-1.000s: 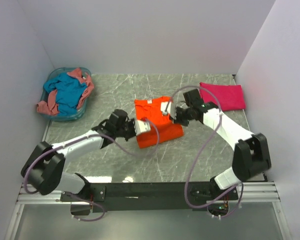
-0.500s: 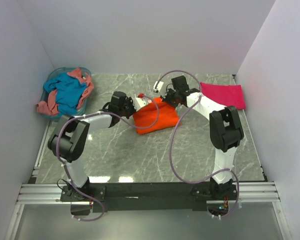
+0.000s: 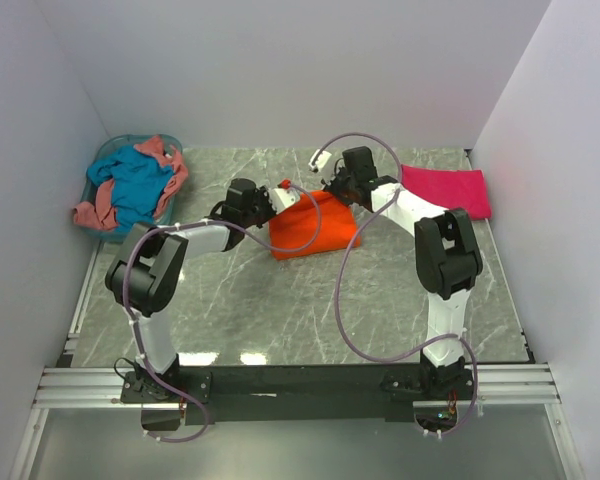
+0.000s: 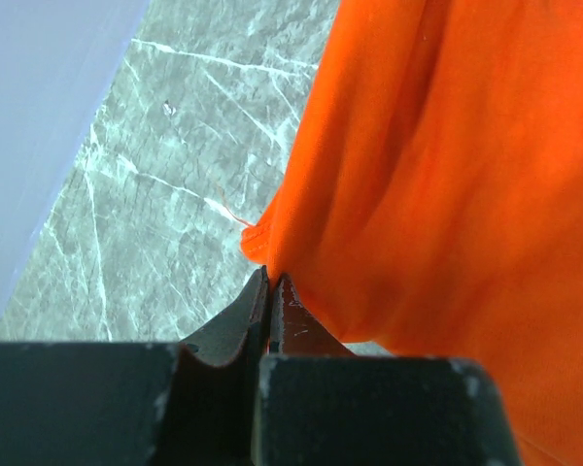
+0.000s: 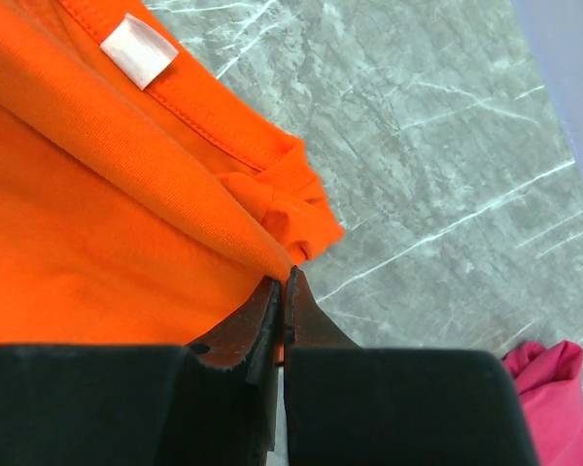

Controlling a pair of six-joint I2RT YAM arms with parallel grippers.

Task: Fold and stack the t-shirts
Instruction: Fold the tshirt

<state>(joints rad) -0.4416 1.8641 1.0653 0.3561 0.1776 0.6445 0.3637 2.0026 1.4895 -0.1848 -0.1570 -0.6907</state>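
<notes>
The bright orange t-shirt (image 3: 313,226) hangs lifted at its far edge over the middle of the table, its near part resting on the marble. My left gripper (image 3: 282,190) is shut on its left corner (image 4: 264,248). My right gripper (image 3: 332,186) is shut on the right corner (image 5: 296,225), near the collar and its white neck label (image 5: 138,49). A folded magenta-pink t-shirt (image 3: 446,192) lies flat at the far right. A teal-blue t-shirt (image 3: 135,185) and a salmon-pink t-shirt (image 3: 98,208) sit crumpled in the basket.
The pale blue round basket (image 3: 113,234) stands at the far left corner. White walls close in the table on the left, back and right. Purple cables loop from both arms above the marble top (image 3: 310,310).
Both grippers have carried the orange t-shirt's near edge toward the far side, folding the cloth over itself. Both arms have stretched far forward.
</notes>
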